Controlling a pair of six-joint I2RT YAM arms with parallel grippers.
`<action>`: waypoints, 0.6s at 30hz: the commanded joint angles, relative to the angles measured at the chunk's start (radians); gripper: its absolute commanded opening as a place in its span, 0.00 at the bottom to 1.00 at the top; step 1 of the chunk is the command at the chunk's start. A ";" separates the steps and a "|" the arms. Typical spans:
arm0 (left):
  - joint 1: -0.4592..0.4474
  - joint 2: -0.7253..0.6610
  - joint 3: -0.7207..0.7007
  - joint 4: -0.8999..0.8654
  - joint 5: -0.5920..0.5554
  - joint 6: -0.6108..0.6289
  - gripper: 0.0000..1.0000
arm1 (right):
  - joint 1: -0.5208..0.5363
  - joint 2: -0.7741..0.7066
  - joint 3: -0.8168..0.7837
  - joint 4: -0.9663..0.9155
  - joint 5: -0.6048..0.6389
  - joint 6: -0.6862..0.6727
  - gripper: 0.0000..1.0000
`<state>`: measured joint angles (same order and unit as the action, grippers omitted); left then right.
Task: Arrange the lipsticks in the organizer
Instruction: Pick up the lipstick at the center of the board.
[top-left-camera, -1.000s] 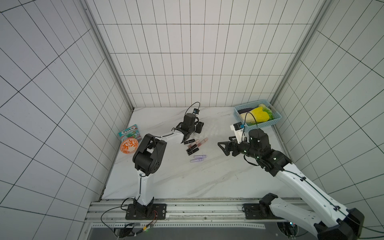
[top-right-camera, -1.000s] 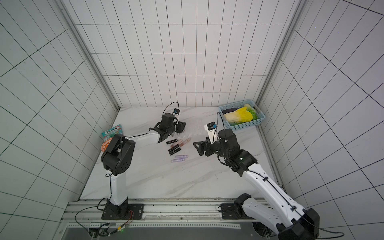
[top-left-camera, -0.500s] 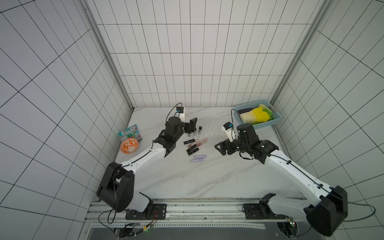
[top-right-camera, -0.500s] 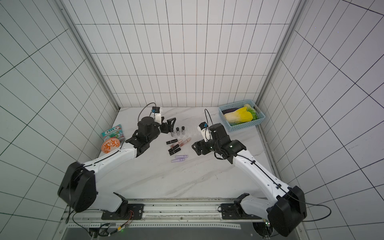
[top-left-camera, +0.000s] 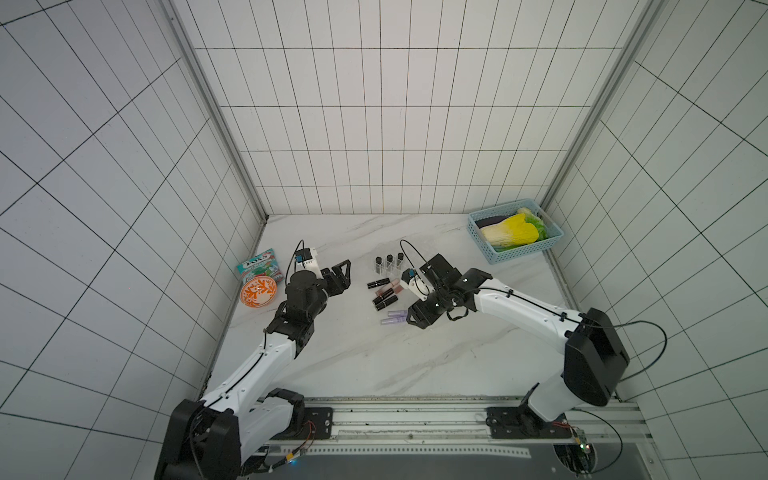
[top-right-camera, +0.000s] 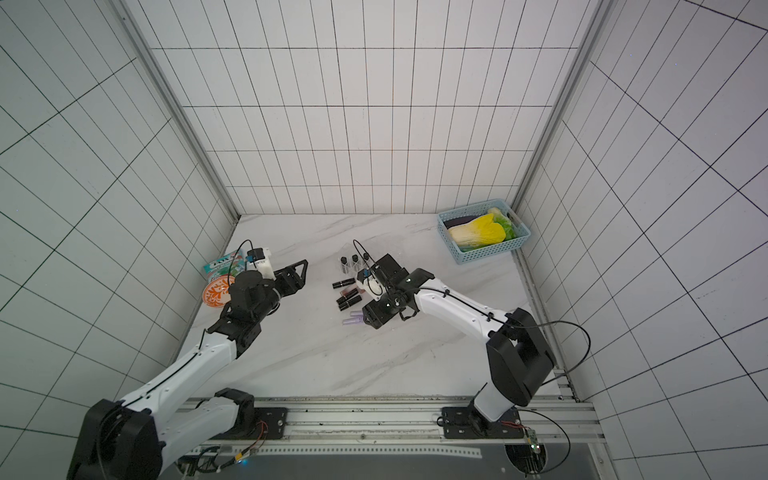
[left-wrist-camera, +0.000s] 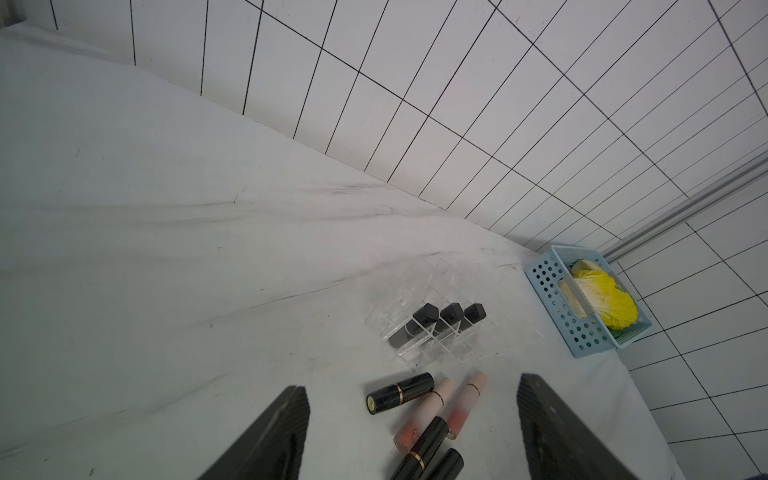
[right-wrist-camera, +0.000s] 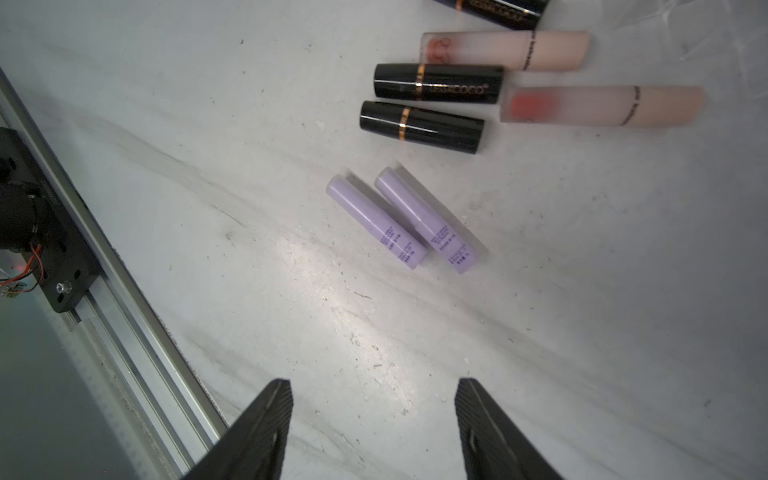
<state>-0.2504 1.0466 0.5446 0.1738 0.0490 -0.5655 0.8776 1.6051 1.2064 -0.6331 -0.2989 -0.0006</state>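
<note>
Left pincer (top-left-camera: 341, 274) has withdrawn from over the organizer (left-wrist-camera: 419, 274) toward the orange-patterned bowl (top-left-camera: 257, 291) since a second ago; right pincer (top-left-camera: 413, 322) has swung in from the basket side and now sits low beside the two lilac lipstick tubes (right-wrist-camera: 376, 222) (right-wrist-camera: 426, 220). Left pincer: jaws wide apart, nothing between them. Right pincer: jaws apart to a moderate gap, nothing held; in the right wrist view the lilac tubes lie ahead of the fingers (right-wrist-camera: 266, 419), not between them. Organizer is a clear slotted tray on the marble counter (top-left-camera: 374, 365), well apart from the light-blue basket (top-left-camera: 515, 249) that holds a toy cabbage (top-left-camera: 515, 230). Three black lipsticks (left-wrist-camera: 451, 313) stand in one row of the organizer, side by side. The rest lie loose on the counter just in front of it, between the two pincers: one black tube (left-wrist-camera: 400, 399) nearest the organizer, two translucent pink-red tubes (right-wrist-camera: 505, 50) (right-wrist-camera: 602, 104) with pale caps, two black tubes with gold bands (right-wrist-camera: 438, 83) (right-wrist-camera: 422, 126) side by side, then the lilac pair, parallel and almost touching. A green-and-red packet (top-left-camera: 259, 266) lies behind the bowl by the wall.
</note>
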 joint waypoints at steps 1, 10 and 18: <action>0.008 -0.005 0.034 -0.005 0.028 -0.011 0.77 | 0.035 0.047 0.064 -0.007 -0.006 -0.027 0.66; 0.060 0.048 0.035 0.010 0.104 -0.034 0.77 | 0.077 0.224 0.180 -0.032 0.027 -0.090 0.68; 0.067 0.046 0.038 0.008 0.120 -0.034 0.77 | 0.077 0.328 0.233 -0.035 0.071 -0.124 0.67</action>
<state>-0.1883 1.0931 0.5552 0.1741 0.1497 -0.5972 0.9451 1.9053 1.3922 -0.6449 -0.2600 -0.0971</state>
